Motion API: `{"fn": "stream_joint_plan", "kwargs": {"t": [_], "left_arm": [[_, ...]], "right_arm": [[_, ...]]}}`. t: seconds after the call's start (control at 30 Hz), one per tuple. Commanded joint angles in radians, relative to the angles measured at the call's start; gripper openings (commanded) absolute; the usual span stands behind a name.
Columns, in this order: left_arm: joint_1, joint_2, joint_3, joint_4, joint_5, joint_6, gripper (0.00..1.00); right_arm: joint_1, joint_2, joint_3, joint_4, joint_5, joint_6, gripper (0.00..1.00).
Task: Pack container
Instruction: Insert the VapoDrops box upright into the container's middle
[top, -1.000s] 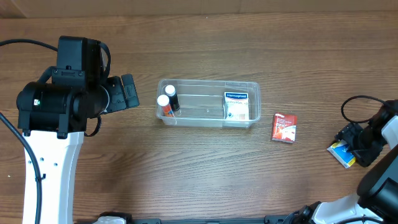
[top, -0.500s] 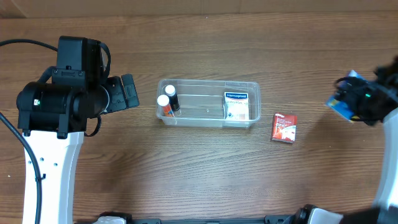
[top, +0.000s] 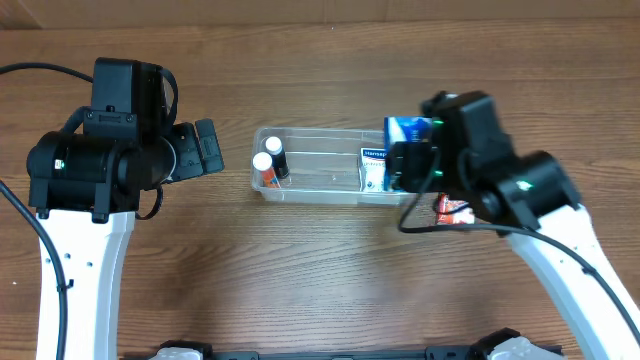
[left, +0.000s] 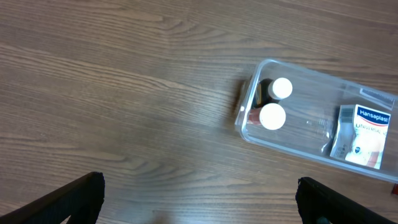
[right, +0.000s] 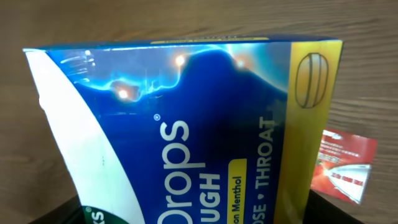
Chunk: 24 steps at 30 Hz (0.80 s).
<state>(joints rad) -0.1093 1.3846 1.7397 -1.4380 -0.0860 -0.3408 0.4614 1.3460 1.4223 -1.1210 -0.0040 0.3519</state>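
The clear plastic container (top: 320, 165) lies mid-table. It holds two small white-capped bottles (top: 268, 160) at its left end and a white Hansaplast box (top: 375, 168) at its right end; it also shows in the left wrist view (left: 311, 127). My right gripper (top: 412, 160) is shut on a blue and yellow cough drops box (top: 405, 130) and holds it over the container's right end. That box fills the right wrist view (right: 186, 130). My left gripper (left: 199, 202) is open and empty, to the left of the container.
A small red box (top: 455, 210) lies on the wooden table right of the container, partly under my right arm; it also shows in the right wrist view (right: 342, 165). The left arm's body (top: 100, 150) stands at the left.
My right arm has swung from the table's far right edge leftward to the container's right end, carrying the blue cough drops box. The left arm has not moved.
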Motion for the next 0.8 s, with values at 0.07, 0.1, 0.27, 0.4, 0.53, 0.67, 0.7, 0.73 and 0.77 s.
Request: {"fn": "stream_joint_plan", "kwargs": {"t": [0.07,0.1,0.27,0.4,0.53,0.67,0.7,0.73,0.77], "left_arm": [[0.004,0.002,-0.003,-0.005,0.009,0.011,1.0],[0.004,0.002,-0.003,-0.005,0.009,0.011,1.0],[0.004,0.002,-0.003,-0.006,0.009,0.011,1.0],[0.004,0.002,-0.003,-0.006,0.009,0.011,1.0],[0.004,0.002,-0.003,-0.006,0.008,0.012,1.0],[0.004,0.002,-0.003,-0.005,0.008,0.012,1.0],[0.004,0.002,-0.003,-0.005,0.008,0.012,1.0],[0.004,0.002,-0.003,-0.006,0.008,0.012,1.0],[0.004,0.002,-0.003,-0.006,0.008,0.012,1.0]], "right_arm": [[0.07,0.22,0.236,-0.037,0.056,0.085,0.04],[0.071,0.248,0.251,-0.035,0.056,0.103,0.04],[0.074,0.38,0.261,-0.007,0.055,0.2,0.04],[0.097,0.473,0.26,-0.003,0.055,0.2,0.04],[0.114,0.514,0.26,0.016,0.055,0.2,0.04],[0.121,0.543,0.25,0.034,0.055,0.201,0.04],[0.121,0.551,0.246,0.035,0.055,0.205,0.04],[0.121,0.565,0.246,0.034,0.055,0.22,0.04],[0.121,0.58,0.246,0.034,0.051,0.225,0.04]]}}
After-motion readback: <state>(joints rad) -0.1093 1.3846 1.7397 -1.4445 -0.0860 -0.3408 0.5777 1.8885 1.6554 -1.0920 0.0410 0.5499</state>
